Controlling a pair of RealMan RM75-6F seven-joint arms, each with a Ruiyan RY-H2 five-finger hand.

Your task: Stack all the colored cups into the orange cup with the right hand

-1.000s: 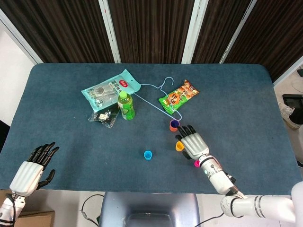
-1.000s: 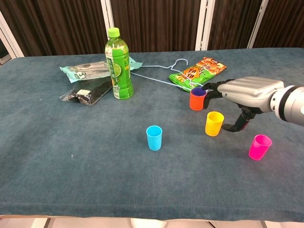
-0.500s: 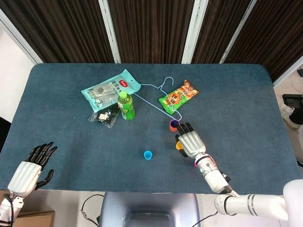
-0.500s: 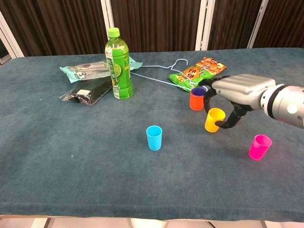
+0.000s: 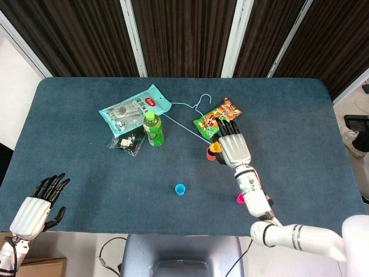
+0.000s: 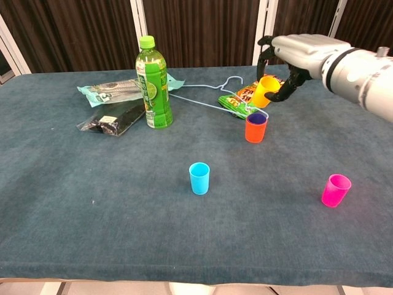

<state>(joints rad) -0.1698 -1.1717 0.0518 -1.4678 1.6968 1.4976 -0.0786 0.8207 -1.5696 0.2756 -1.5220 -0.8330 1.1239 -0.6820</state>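
Above the orange cup (image 6: 256, 128), the right hand (image 6: 295, 52) pinches the yellow cup (image 6: 266, 91), tilted, mouth up; the target sits directly below, purple cup already inside.

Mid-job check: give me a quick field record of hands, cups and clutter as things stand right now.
right hand: holds yellow cup tilted in the air above the orange cup
orange cup: upright on table, purple cup nested inside
blue cup: upright, loose
pink cup: upright, loose
left hand: empty, fingers apart, at near table edge
clutter: green bottle, snack bag
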